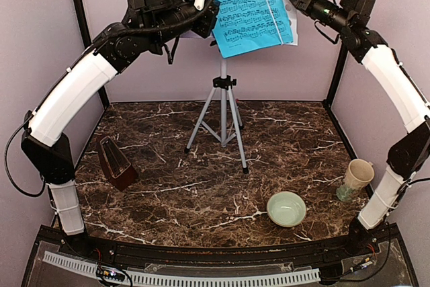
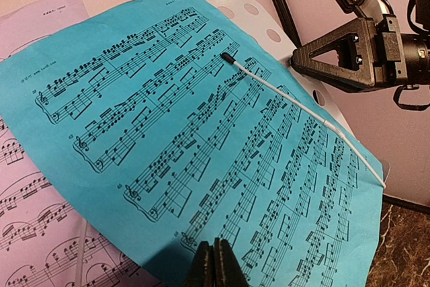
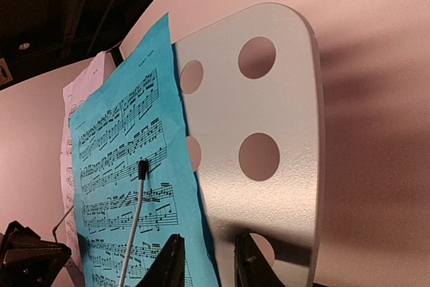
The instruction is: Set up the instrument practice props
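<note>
Cyan page (image 1: 250,8) lay on white desk (image 3: 269,119), its left edge pinched by closed left gripper (image 2: 215,253); right gripper (image 3: 207,260), jaws apart, straddled page edge and desk; squaring seemed advisable before release

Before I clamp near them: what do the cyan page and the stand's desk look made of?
The page looks like thin matte paper: it bows, its edges curl, and the notes are printed in flat black. The desk looks like rigid sheet metal with a pale, finely pebbled coating and clean round punched holes. It could also be hard plastic.
</note>
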Available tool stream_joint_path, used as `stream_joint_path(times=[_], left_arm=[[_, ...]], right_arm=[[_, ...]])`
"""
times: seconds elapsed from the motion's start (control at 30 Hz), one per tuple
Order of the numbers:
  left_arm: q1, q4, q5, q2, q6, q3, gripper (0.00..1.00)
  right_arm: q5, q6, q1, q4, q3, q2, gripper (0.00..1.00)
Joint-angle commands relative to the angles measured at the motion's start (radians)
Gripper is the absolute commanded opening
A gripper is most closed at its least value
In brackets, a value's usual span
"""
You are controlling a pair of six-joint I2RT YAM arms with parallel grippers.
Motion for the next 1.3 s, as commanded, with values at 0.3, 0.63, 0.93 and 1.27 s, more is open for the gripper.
stream_joint_path(times=[0.3,0.63,0.93,1.27], left_arm=[[0.009,0.021,0.012,-0.033,-0.018,-0.011,0.05],[0.009,0.006,0.007,-0.058,-0.046,-0.017,0.05],[-0.02,0.004,0.023,-0.166,-0.186,-0.082,0.3],[-0.021,0.074,0.032,-0.315,-0.519,-0.281,0.47]], right_arm=[[0.131,-0.119,0.058,0.016,-0.078,-0.089,0.19],[0.178,-0.15,0.066,0.064,-0.175,-0.184,0.24],[0.159,-0.115,0.069,0.097,-0.238,-0.228,0.24],[0.178,-0.103,0.071,0.101,-0.28,-0.255,0.25]])
